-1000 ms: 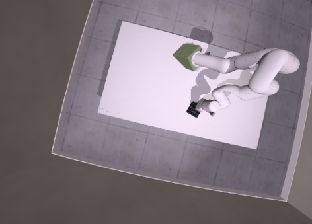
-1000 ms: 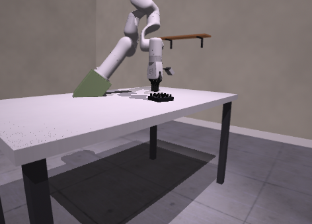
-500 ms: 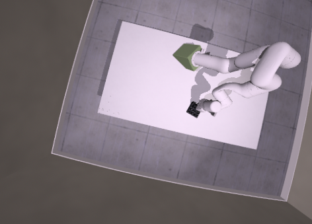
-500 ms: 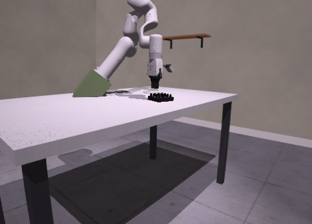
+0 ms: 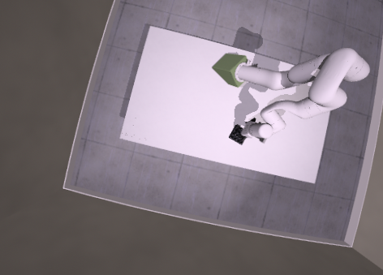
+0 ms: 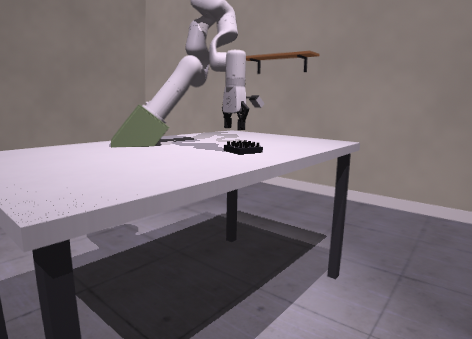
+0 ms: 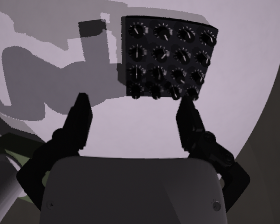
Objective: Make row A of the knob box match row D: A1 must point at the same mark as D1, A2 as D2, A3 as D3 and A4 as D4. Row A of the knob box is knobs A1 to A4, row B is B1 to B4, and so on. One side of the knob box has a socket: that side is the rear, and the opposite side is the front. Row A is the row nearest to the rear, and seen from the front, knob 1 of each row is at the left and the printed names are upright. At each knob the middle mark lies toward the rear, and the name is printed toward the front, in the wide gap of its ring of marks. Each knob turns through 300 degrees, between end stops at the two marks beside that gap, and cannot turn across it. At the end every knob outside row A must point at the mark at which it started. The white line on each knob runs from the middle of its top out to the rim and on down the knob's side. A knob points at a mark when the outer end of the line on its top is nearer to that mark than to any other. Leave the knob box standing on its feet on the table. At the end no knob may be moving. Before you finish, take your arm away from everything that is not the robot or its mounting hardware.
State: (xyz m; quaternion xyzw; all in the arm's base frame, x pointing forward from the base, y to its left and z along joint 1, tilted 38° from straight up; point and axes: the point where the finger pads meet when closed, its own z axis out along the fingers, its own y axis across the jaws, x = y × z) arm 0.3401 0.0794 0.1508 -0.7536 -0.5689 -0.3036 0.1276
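Observation:
The black knob box [image 5: 236,133] [image 6: 243,149] [image 7: 149,42] stands on the white table [image 5: 178,90] [image 6: 150,171] [image 7: 135,130]. Its four rows of four black knobs show in the wrist view, with white lines and rings of marks; names are too small to read. In the row farthest from the gripper, the second knob from the left [image 7: 162,31] has its line toward the lower right. The nearest row shows at a steep slant and its lines are hard to read. My gripper [image 6: 234,128] [image 7: 134,104] is open and empty, above the table beside the box, with no finger touching a knob.
The arm rises from a green wedge base [image 5: 230,66] [image 6: 140,128] at the table's far side from the box. Arm shadows fall on the table beside the box. A brown wall shelf [image 6: 285,55] is behind the arm.

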